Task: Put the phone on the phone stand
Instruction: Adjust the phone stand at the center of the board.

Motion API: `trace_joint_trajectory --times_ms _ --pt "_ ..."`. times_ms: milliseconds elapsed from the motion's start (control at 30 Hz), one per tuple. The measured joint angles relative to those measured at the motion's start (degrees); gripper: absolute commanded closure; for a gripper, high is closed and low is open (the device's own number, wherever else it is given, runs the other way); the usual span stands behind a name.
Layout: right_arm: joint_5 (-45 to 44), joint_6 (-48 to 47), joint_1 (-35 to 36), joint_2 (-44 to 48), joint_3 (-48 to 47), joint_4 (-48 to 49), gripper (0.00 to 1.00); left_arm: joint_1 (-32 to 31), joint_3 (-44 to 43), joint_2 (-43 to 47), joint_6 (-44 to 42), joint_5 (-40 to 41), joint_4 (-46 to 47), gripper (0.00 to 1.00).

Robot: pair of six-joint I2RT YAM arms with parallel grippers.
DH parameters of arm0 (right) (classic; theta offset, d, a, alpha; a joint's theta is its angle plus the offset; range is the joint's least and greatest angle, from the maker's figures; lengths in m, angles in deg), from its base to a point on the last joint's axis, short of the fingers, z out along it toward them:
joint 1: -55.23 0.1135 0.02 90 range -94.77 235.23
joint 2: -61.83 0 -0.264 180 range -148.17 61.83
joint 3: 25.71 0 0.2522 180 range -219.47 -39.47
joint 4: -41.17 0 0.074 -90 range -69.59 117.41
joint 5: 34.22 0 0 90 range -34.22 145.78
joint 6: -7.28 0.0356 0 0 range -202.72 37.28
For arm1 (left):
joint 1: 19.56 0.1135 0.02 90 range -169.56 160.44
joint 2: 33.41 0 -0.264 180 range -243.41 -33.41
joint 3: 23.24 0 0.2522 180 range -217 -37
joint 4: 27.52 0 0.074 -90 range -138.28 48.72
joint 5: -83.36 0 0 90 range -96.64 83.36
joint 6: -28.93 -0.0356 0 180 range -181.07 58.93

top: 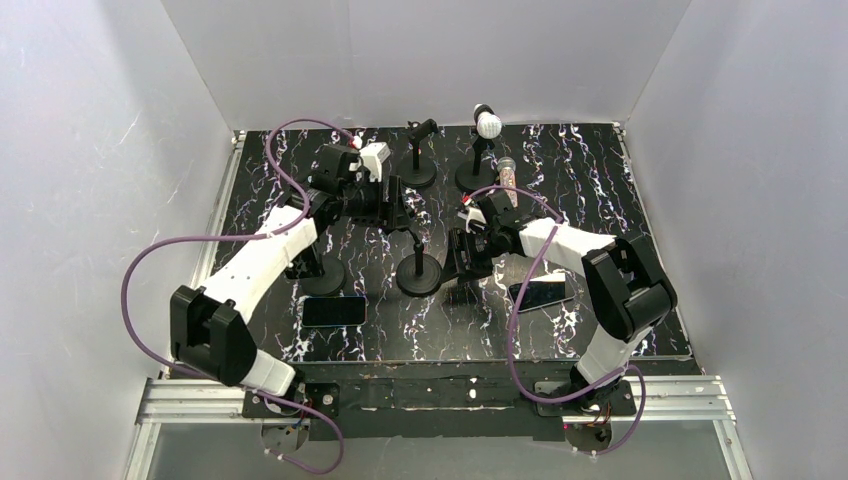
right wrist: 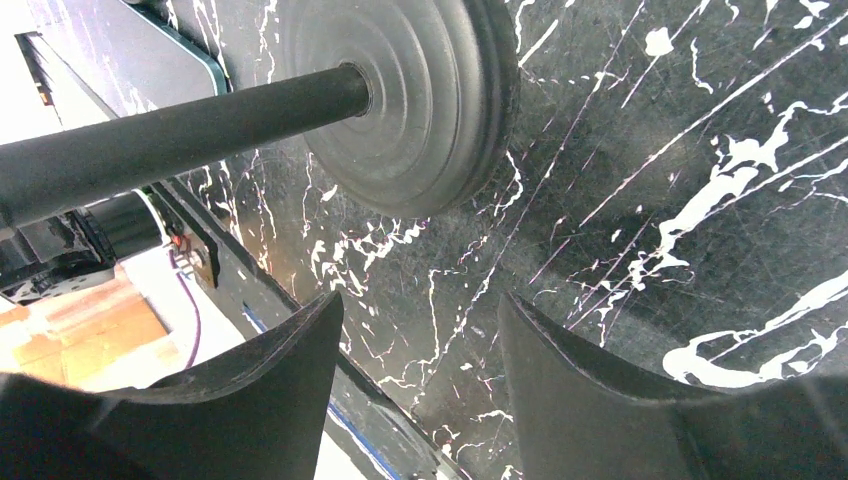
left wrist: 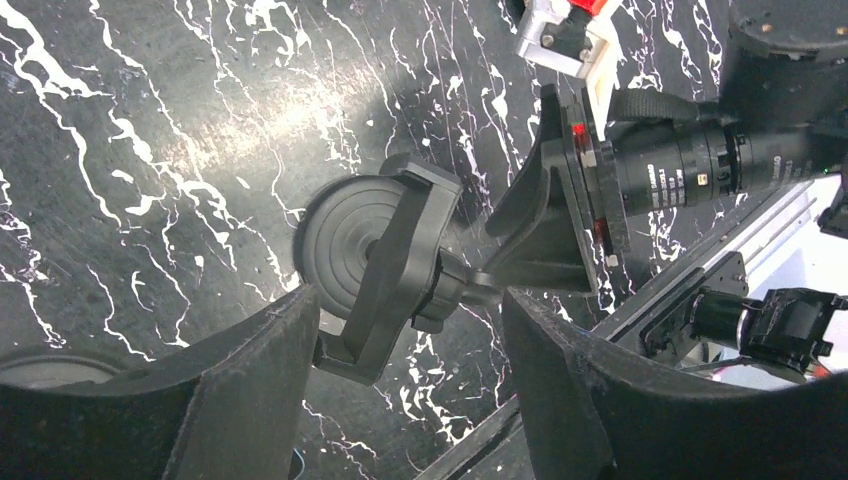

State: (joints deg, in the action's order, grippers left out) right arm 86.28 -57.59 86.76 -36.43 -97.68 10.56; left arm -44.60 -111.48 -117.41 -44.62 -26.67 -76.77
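Top external: left-hand phone (top: 333, 310) lies flat (screen seemingly dark).

Top view: a black holder covers part of a round black stand base (top: 325, 277) at centre left. A purple cable (top: 512, 330) crosses the dark slab phone (top: 545, 293) at lower right.

Right wrist view: the black stand pole (right wrist: 180, 130) runs off the left edge, and its ribbed disc base (right wrist: 420, 100) runs off the top.

Left wrist view: a second round base (left wrist: 50, 368), lower left, is mostly behind one finger (left wrist: 200, 420) of the left tool (left wrist: 410, 295).
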Motion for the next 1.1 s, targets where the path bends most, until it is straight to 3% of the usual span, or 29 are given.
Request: trace_joint_trajectory --times_ms 1100 --pt "-0.59 -0.39 0.98 -1.14 0.00 -0.59 0.35 -11.65 8.90 9.84 14.73 4.72 -0.26 0.32"
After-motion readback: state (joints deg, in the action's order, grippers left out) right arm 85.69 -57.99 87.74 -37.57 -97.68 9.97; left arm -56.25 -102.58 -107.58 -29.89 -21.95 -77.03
